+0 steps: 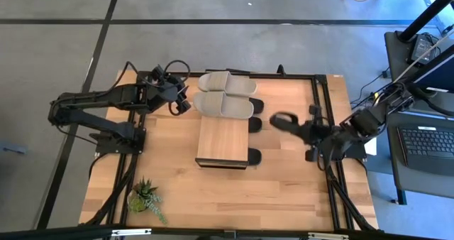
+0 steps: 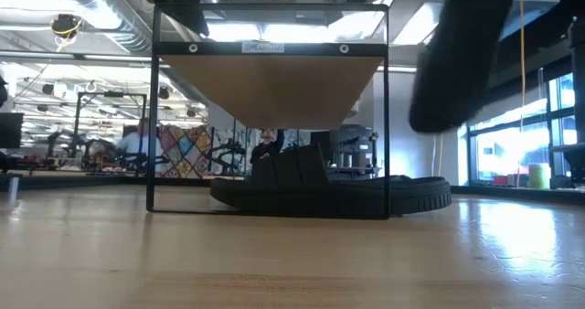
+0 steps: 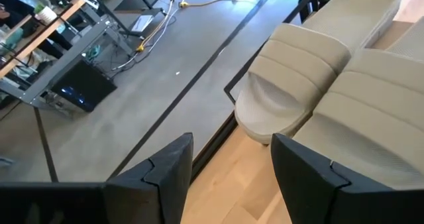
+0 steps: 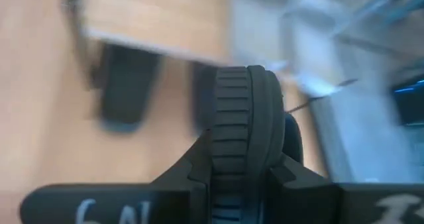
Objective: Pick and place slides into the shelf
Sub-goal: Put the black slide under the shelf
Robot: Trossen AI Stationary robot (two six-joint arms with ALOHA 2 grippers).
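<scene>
Right end effector carries a black slide beside the shelf; left end effector waits open by the beige pair.

On the left, the left end effector (image 1: 182, 101) hovers over the far-left part of the worktop (image 1: 284, 190) with its fingers (image 3: 169, 168) spread apart and empty, just beside the two beige-grey slides (image 1: 225, 94), which lie side by side on the far end of the shelf (image 1: 222, 142). A small potted plant (image 1: 145, 196) stands at the near-left corner. At the middle, the shelf's light plank top sits on a dark frame, and black slides (image 1: 255, 155) poke out from under it along its right side. To the right of the shelf, the right end effector (image 1: 298, 126) is clamped on one black slide (image 4: 246, 118), held up off the worktop.
</scene>
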